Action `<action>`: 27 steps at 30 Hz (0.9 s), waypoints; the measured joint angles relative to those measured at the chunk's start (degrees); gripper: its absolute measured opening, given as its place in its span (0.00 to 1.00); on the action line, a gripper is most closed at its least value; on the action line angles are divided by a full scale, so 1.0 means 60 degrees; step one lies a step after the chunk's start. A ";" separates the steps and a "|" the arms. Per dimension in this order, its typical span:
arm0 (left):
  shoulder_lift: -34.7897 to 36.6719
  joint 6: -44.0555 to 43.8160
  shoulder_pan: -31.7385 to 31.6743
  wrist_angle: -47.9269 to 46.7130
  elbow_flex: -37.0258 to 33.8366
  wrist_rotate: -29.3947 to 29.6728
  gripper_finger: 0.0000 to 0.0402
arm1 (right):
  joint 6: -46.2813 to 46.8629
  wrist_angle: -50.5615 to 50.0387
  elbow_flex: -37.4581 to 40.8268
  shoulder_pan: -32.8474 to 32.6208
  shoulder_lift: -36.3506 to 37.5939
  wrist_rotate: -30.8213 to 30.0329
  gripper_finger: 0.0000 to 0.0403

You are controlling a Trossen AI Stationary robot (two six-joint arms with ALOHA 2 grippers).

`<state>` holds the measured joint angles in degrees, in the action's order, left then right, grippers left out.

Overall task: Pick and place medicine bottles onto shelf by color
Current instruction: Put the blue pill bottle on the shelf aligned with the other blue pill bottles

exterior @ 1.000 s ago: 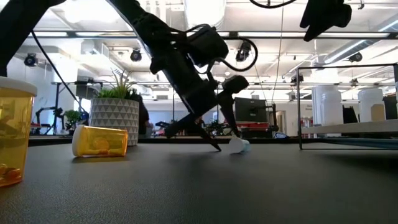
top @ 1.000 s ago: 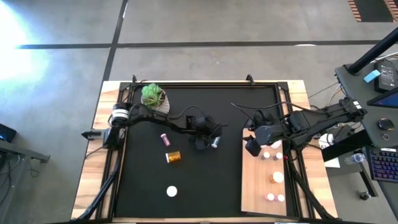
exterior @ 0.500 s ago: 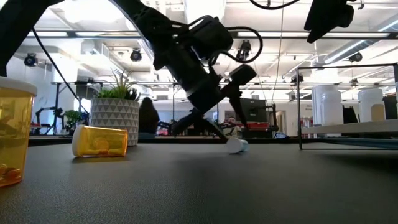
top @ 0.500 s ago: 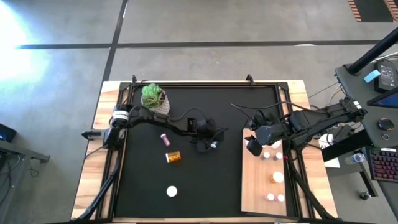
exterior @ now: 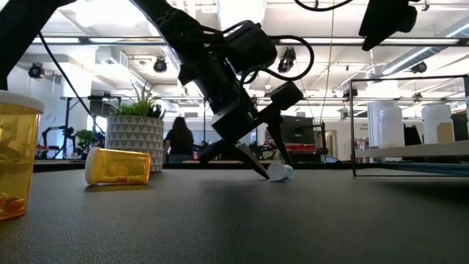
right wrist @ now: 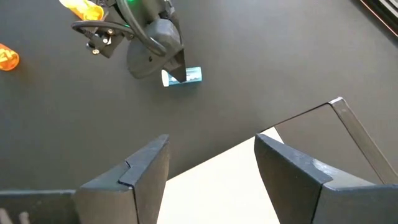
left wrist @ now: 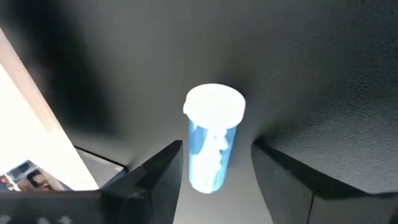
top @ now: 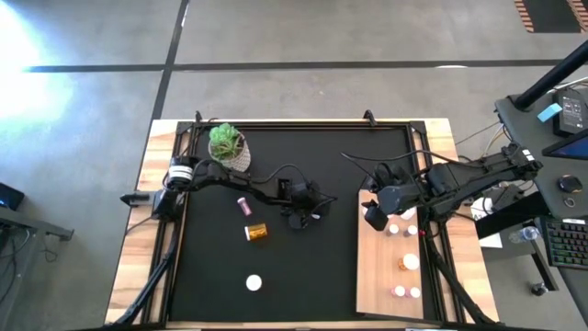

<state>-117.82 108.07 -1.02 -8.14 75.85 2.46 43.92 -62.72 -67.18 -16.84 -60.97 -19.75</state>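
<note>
A teal-banded bottle with a white cap (left wrist: 211, 140) lies on its side on the black mat (top: 276, 267) near its middle; it also shows in the low view (exterior: 279, 171). My left gripper (left wrist: 216, 147) is open and low over it, pointing steeply down, one finger on each side; I see a gap at each finger. My right gripper (right wrist: 211, 146) is open and empty, raised over the far left corner of the pale wooden shelf (top: 381, 276). A pink bottle (top: 244, 205), an amber bottle (top: 256, 232) and a white-capped bottle (top: 254, 283) lie on the mat.
Several bottles stand on the shelf's right half (top: 404, 262). A potted green plant (top: 227, 144) stands at the mat's far left. In the low view an amber bottle (exterior: 117, 166) lies before the pot and another (exterior: 16, 154) stands close at the left.
My left gripper has lifted and tipped a little, then come down again with its fingers around the teal-banded bottle, moving slightly toward the table's near edge. The bottle lies about where it was.
</note>
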 joint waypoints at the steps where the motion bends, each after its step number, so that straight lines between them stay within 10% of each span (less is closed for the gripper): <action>1: -0.0004 -0.0126 0.0002 -0.0052 0.0020 0.0048 0.43 | -0.0001 0.0001 0.0000 0.0000 0.0000 0.0000 0.56; 11: -0.0011 -0.3138 0.0000 -0.0323 0.0026 0.0270 0.24 | -0.0055 0.0012 0.0000 -0.0003 0.0000 0.0000 0.56; 27: 0.0037 -1.3167 0.0004 -0.0493 0.0069 0.0213 0.21 | -0.0076 0.0073 0.0000 0.0000 0.0000 -0.0002 0.56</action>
<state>-117.60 29.07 -0.99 -11.10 76.27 3.74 43.46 -62.28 -67.18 -16.84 -60.97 -19.76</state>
